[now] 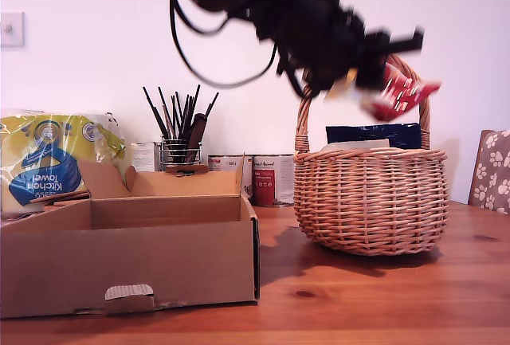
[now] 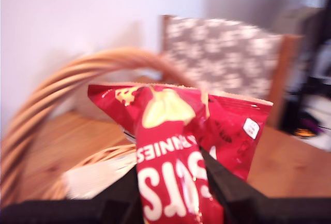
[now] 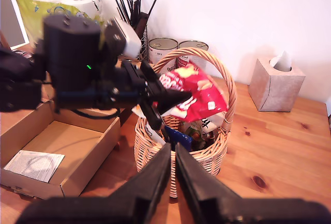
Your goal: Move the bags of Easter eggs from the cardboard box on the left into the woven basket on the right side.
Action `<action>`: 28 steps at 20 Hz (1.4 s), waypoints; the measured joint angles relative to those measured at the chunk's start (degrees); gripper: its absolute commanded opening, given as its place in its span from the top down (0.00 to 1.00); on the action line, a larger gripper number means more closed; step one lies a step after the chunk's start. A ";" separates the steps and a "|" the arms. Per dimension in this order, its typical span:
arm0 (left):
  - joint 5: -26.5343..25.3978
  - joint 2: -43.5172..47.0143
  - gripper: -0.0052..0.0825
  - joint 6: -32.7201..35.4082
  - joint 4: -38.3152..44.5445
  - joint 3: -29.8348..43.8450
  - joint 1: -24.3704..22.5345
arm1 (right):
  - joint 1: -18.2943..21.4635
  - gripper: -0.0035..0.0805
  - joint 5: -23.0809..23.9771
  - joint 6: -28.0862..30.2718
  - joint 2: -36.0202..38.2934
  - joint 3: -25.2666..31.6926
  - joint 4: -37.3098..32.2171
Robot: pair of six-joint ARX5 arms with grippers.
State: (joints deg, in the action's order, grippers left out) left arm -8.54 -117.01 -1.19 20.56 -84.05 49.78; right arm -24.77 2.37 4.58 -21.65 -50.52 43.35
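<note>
**Red bag held above the basket**

Our first gripper [image 1: 382, 62] is pinching a red crinkly bag [image 1: 401, 92] just above the woven basket [image 1: 370, 197], level with the top of its arched handle [image 3: 223, 74]. In the first wrist view the bag [image 2: 178, 146] fills the space between the dark fingers [image 2: 227, 188], and the handle curves past beside it. From the second wrist view the bag [image 3: 194, 92] hangs inside the arch of the handle, over the basket's open mouth.

Inside the basket we see a dark navy packet [image 1: 373, 135] standing above the rim, with a pale item lying beside it, so the room under the bag is partly taken. We cannot make out a white-and-green bag with certainty among the contents.

Our second gripper [image 3: 173, 182] sits higher than the basket and off to its near side, fingers pressed almost together with only a thin slit between them and nothing in it.

The cardboard box [image 1: 127, 273] stands well apart from the basket, towards the exterior view's left; a bare strip of wooden table [image 1: 358, 297] lies between them. Its floor [image 3: 67, 141] shows only a flat paper sheet [image 3: 33, 163]. The Kitchen Towel pack [image 1: 48, 162] stands behind the box, and tins [image 1: 273, 178] and a brush holder [image 1: 179, 150] line the wall behind the basket
</note>
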 measured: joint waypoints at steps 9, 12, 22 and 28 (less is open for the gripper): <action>-1.55 -1.81 0.16 0.00 -0.37 0.00 -0.81 | 0.00 0.97 0.00 0.07 0.00 0.00 0.00; -1.64 -1.81 0.13 0.96 -0.74 0.00 -0.81 | 0.00 0.97 0.00 0.09 0.00 0.00 0.00; -0.17 16.61 0.22 5.29 -22.71 -0.07 0.26 | 0.00 0.97 0.00 0.22 0.00 0.00 0.04; 0.07 25.31 0.96 5.49 -43.47 -0.74 0.44 | 0.00 0.97 -0.94 0.13 -2.12 0.00 -0.24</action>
State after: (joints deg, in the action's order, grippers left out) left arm -8.47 -91.70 4.29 -22.92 -84.79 50.22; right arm -24.77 1.43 4.71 -23.77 -50.52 43.11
